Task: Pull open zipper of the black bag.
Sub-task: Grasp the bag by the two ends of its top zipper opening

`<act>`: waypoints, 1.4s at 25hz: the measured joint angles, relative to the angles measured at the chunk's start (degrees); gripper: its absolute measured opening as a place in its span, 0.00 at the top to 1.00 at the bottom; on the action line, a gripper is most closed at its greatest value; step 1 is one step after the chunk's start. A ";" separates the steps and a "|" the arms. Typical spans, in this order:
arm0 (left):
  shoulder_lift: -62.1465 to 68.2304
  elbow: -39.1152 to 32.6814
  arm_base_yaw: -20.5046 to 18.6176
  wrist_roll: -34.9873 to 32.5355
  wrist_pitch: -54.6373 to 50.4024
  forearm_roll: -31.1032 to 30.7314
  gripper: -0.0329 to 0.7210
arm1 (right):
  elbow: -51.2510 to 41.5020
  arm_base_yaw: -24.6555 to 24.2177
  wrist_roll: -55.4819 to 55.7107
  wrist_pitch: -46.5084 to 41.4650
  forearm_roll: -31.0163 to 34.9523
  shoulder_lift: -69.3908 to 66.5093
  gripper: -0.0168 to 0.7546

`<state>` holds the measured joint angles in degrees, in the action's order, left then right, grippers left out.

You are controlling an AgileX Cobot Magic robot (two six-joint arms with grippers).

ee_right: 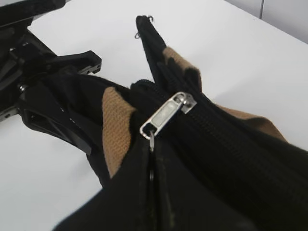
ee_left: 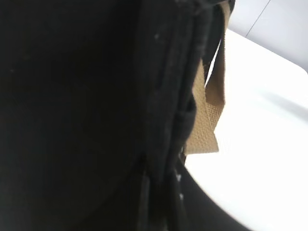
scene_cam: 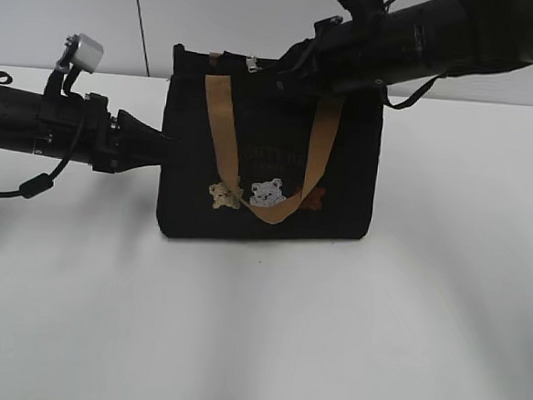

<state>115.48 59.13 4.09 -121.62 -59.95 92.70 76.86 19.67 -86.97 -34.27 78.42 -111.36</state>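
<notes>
The black bag [scene_cam: 269, 164] stands upright on the table, its tan handle [scene_cam: 221, 133] hanging down the front over small bear patches. My left gripper [scene_cam: 165, 152] is shut on the bag's left end; in the left wrist view black fabric [ee_left: 72, 96] fills the frame and a fold runs between the jaws of that gripper [ee_left: 163, 192]. The silver zipper [ee_right: 166, 115] lies on the bag's top, its ring running down into my right gripper [ee_right: 151, 159], which is shut on it. From outside, the zipper [scene_cam: 253, 64] shows at the top edge beside the right gripper [scene_cam: 284, 73].
The white table [scene_cam: 258, 328] stretches in front of and beside the bag, with a pale wall [scene_cam: 78, 13] behind. A cable loop [scene_cam: 34, 184] hangs under the left arm. The left arm's black frame [ee_right: 43, 86] sits close to the zipper's far end.
</notes>
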 joint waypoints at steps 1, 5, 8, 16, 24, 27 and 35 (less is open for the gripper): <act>0.00 0.00 0.00 0.00 0.00 0.00 0.91 | 0.00 -0.11 1.66 0.07 -1.71 0.62 1.00; 0.00 0.00 0.00 0.00 -0.35 -0.07 0.91 | 0.00 -0.11 4.89 0.24 -3.93 3.24 1.00; 0.00 0.00 0.00 0.00 -0.39 -0.25 0.91 | 0.00 -0.11 5.31 0.30 -3.97 3.91 1.00; 0.00 0.00 0.00 0.00 -0.32 -0.32 0.91 | 0.00 -1.03 6.74 2.92 -4.03 3.98 1.00; 0.00 0.00 0.07 0.00 -0.63 -0.77 0.91 | 0.00 -9.25 15.67 -3.15 -9.92 3.98 1.00; 0.00 0.00 0.07 0.00 -0.57 -0.82 0.91 | 0.00 -12.12 17.04 -6.23 -12.14 3.98 1.00; 0.00 0.00 0.07 0.00 -0.52 -1.14 0.91 | 0.00 -18.13 20.76 -10.58 -18.73 5.70 1.00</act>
<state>115.48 59.13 4.15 -121.62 -60.47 91.56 76.86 1.55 -66.22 -44.85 59.70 -105.67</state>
